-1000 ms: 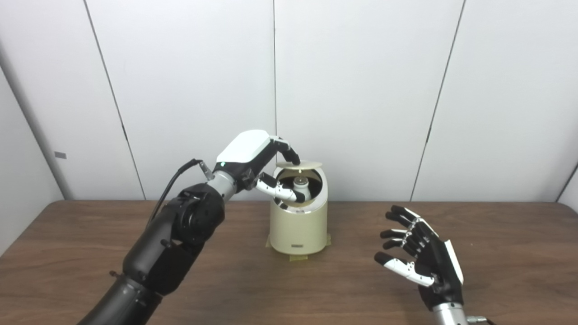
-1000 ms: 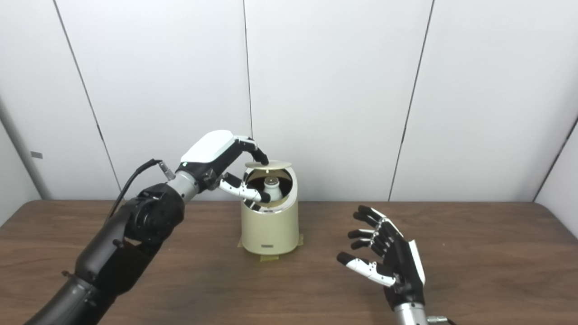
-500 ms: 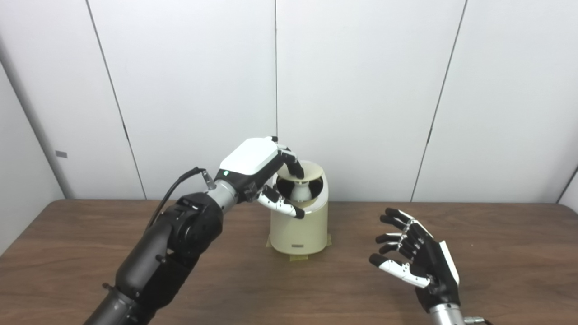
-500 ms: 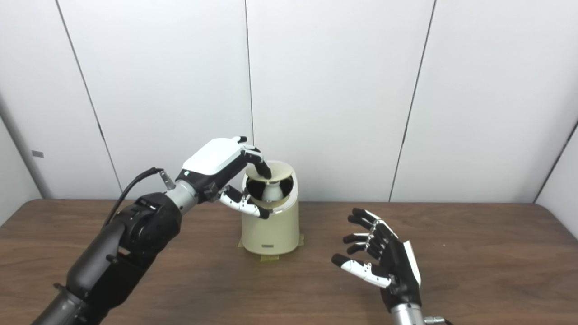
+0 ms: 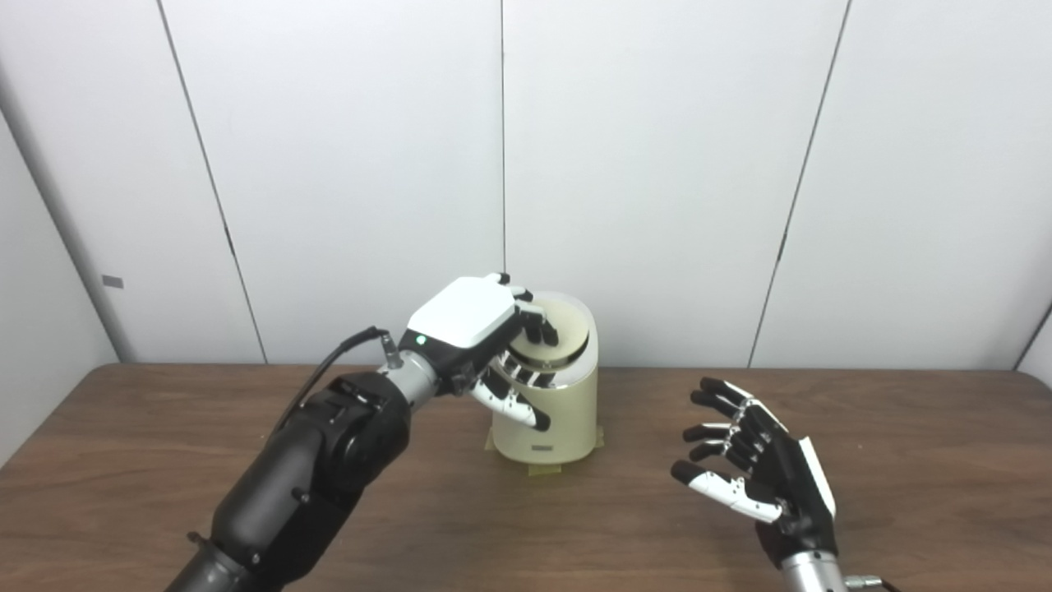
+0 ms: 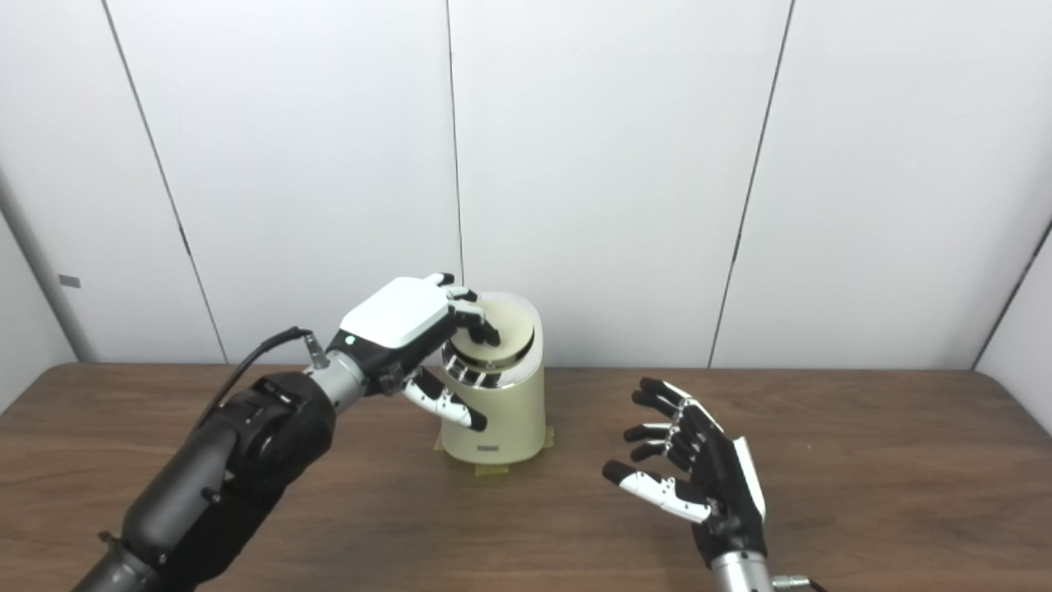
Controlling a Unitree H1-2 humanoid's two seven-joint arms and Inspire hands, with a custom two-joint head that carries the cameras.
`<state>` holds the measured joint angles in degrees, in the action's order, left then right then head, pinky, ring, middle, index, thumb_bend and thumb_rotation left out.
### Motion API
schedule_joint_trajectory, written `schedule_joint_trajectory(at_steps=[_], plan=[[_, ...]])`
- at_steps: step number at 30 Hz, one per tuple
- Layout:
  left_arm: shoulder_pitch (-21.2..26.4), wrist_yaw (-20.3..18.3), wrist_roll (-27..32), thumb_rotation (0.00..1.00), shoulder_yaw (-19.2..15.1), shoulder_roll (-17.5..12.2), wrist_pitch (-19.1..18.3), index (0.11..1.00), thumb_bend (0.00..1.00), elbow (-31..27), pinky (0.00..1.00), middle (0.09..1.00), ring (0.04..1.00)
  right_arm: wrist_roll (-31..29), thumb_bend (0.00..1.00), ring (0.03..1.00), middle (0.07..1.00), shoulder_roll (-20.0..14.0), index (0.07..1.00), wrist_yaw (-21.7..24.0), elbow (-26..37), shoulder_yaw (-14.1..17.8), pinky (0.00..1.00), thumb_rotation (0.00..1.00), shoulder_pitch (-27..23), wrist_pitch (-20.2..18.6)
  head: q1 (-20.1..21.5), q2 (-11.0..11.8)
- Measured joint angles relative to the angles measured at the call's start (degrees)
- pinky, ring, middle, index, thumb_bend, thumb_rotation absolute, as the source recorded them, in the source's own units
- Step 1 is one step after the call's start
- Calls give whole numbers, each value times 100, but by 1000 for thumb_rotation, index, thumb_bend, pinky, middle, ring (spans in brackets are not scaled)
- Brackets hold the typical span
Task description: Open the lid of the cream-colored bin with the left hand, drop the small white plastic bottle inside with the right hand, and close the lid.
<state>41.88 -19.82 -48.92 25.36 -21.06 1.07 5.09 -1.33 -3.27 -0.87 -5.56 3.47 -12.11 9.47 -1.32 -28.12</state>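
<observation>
Left eye view: the cream-coloured cylindrical plastic bin (image 5: pixel 546 411) is seen standing on the brown wood-grain tabletop (image 5: pixel 148 460), w/ tape at its base. The round cream lid (image 5: pixel 559 333) is lowered onto the bin's top. The left robot hand (image 5: pixel 485 337) is laid over the lid's left side, fingers pressed on it, thumb down the bin's left wall; nothing is gripped. The small white bottle can't be seen.

Right eye view: the right robot hand (image 6: pixel 694 477) is held right of the bin, well apart from it, fingers half curled, empty.
</observation>
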Motion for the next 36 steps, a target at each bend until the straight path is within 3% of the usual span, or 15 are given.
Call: schedule_joint_trajectory(at_steps=[6, 13, 21, 25, 29, 30, 31, 33, 36], plan=[[2, -333, -494, 402, 169, -40, -110, 861, 946, -157, 1000, 862, 988, -46, 817, 565, 745, 14, 747, -10, 10, 4, 444, 204, 0, -4, 9, -18], [-19, -358, -697, 380, 228, 34, -242, 914, 957, -162, 1000, 917, 1000, -64, 816, 560, 737, 13, 741, -10, 23, 6, 435, 202, 0, -19, 9, -62], [-151, -479, -726, 407, 231, 53, -275, 875, 937, -193, 1000, 868, 1000, -56, 819, 557, 732, 18, 733, -19, 139, 9, 429, 206, 1, -68, 0, -88], [-156, -528, -675, 417, 117, 53, -316, 795, 903, -374, 1000, 798, 954, -59, 804, 546, 727, 17, 730, -23, 140, 17, 413, 185, 2, -91, 0, -88], [-358, -215, -398, 352, -268, 90, -215, 739, 813, -505, 918, 737, 865, -59, 789, 549, 734, 18, 735, -23, 145, 16, 416, 179, 2, -100, 0, -88], [-475, -54, -297, 318, -403, 127, -208, 738, 792, -545, 887, 732, 846, -57, 793, 550, 735, 14, 735, -25, 145, 18, 424, 186, 2, -101, -17, -88], [-585, 113, -144, 283, -597, 197, -194, 746, 750, -598, 768, 742, 797, -56, 798, 553, 736, 13, 735, -28, 146, 19, 429, 194, 2, -102, -9, -97], [-805, 529, 90, 261, -942, 377, -160, 764, 716, -667, 651, 762, 758, -39, 803, 552, 733, 12, 732, -44, 146, 23, 431, 197, 4, -108, -9, -97], [-990, 1216, 441, 224, -1385, 613, 32, 796, 676, -770, 632, 805, 776, -31, 806, 548, 729, 16, 730, -77, 145, 22, 427, 190, 3, -118, -9, -97]])
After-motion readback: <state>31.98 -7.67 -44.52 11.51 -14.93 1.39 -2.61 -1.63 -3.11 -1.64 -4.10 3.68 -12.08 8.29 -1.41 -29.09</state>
